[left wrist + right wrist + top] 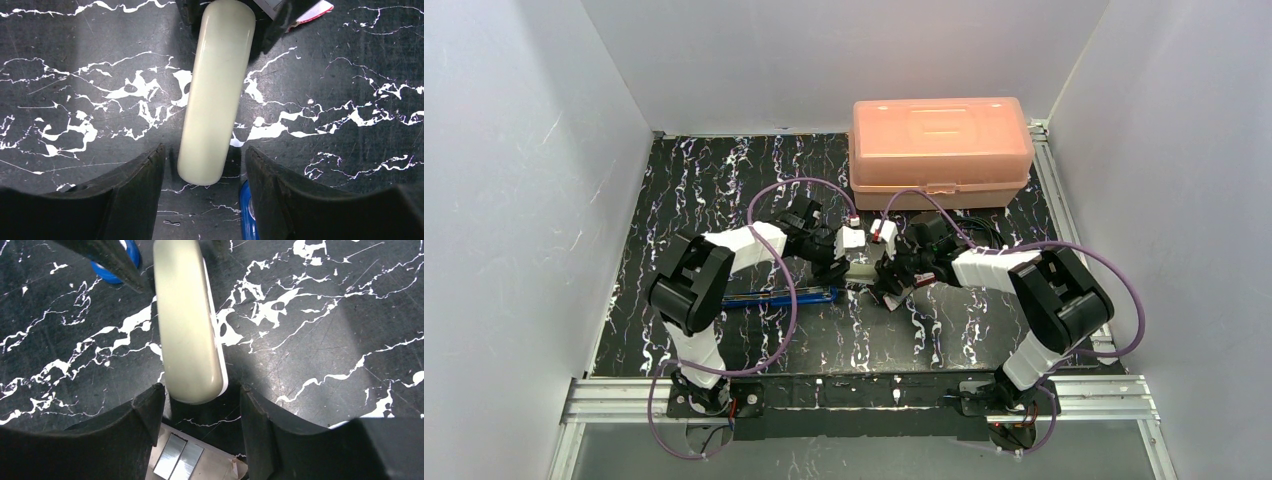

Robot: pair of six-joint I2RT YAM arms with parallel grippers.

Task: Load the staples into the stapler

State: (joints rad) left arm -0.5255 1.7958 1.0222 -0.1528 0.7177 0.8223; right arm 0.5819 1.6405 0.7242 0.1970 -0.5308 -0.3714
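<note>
Found stapler (215, 90) lying lengthwise from left gripper (203, 152) to right gripper (200, 392), with jaws parted astride each end, clasping nothing. Spotted staples (178, 460) just beyond stapler's end, beneath right gripper, nearer that arm.

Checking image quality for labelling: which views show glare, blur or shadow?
Left wrist: soft sheen along the stapler, dark shadow beside it. Right wrist: staples glint, stapler sharp. Top external: even light, orange case slightly washed out.
</note>
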